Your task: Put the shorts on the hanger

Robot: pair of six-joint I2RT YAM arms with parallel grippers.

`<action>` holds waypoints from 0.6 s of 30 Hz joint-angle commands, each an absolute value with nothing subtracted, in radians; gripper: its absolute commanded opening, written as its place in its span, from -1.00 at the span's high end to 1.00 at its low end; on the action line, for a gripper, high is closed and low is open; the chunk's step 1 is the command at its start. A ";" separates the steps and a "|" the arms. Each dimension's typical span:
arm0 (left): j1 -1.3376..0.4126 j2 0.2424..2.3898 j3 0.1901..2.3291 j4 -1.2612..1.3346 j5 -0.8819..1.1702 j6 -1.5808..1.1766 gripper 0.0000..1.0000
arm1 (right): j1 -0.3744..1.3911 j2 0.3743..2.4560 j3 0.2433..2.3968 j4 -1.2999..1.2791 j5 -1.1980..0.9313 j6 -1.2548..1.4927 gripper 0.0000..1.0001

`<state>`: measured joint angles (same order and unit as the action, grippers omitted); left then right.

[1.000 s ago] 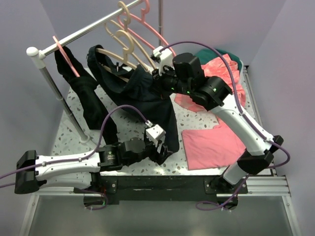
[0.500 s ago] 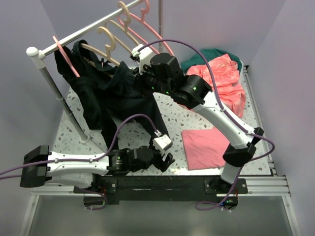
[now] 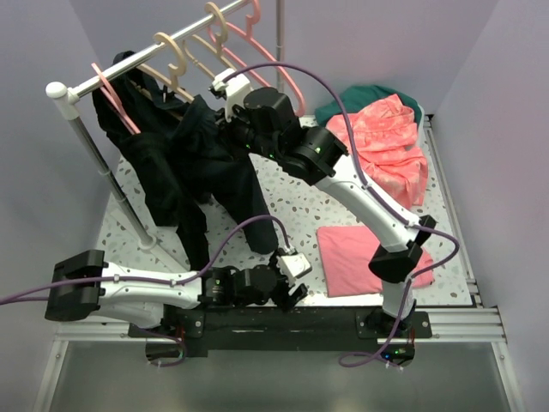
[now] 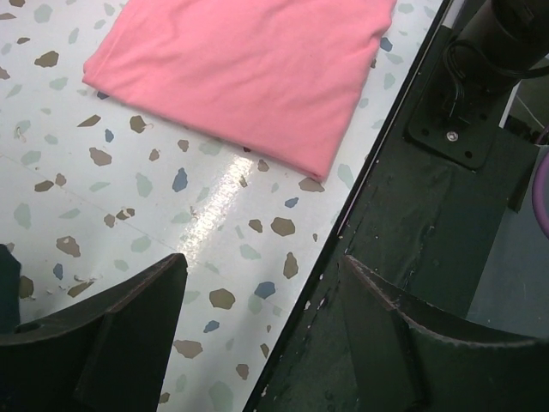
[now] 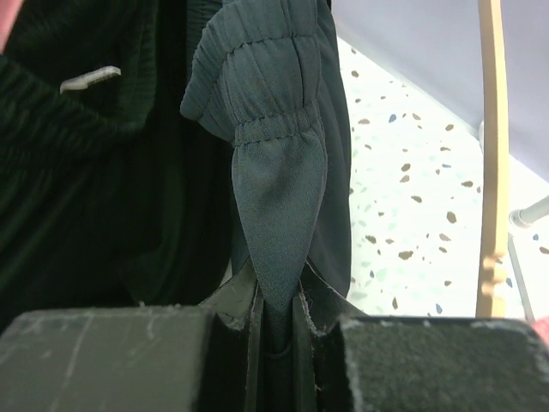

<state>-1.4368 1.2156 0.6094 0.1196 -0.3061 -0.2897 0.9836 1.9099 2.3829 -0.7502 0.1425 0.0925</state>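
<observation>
Right fingers (image 5: 250, 302) are pinched narrow on a gathered fold of the shorts (image 5: 274, 172), just under the elastic waistband. The shorts hang up at the rail (image 3: 129, 62) over the far-left corner of the desk (image 3: 296, 210). They are bunched against the beige hanger (image 3: 178, 62), with the legs trailing down toward the desk. Left fingers (image 4: 129, 330) stand wide and hold nothing, low over the near edge of the desk, near the pink folded cloth (image 4: 249, 77).

Step in hand, as I read it: get the hanger, with the shorts on it, into place on the rail.

How to do it well:
- Keep the pinch firm (the fold is thin and looks slick, so it could slide out).
- Move steadily, so the hanger doesn't swing or unhook from the rail.
- Keep the fabric on the shoulder while moving it.
- Release only once the weight sits on the rail, or the legs will likely drag it off.
- Watch the long black garment (image 3: 146, 167) just beside the shorts: same colour, easy to snag.
- The left arm is well apart from the work. Bringing it up to steady the hanger would help.

I can't tell how much of the waistband is already over the hanger.
</observation>
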 commanded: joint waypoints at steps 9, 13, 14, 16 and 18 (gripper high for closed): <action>-1.460 1.270 0.632 0.193 -0.313 -0.244 -0.52 | 0.992 1.962 2.530 -0.598 0.175 0.092 1.00; -1.465 1.285 0.644 0.198 -0.314 -0.241 -0.52 | 0.992 1.973 2.528 -0.589 0.176 0.095 1.00; -1.466 1.293 0.650 0.198 -0.314 -0.239 -0.52 | 0.992 1.974 2.531 -0.588 0.175 0.097 1.00; -1.470 1.299 0.657 0.196 -0.313 -0.238 -0.52 | 0.991 1.979 2.540 -0.581 0.173 0.101 1.00; -1.473 1.310 0.661 0.193 -0.314 -0.236 -0.53 | 0.992 1.983 2.542 -0.575 0.172 0.107 1.00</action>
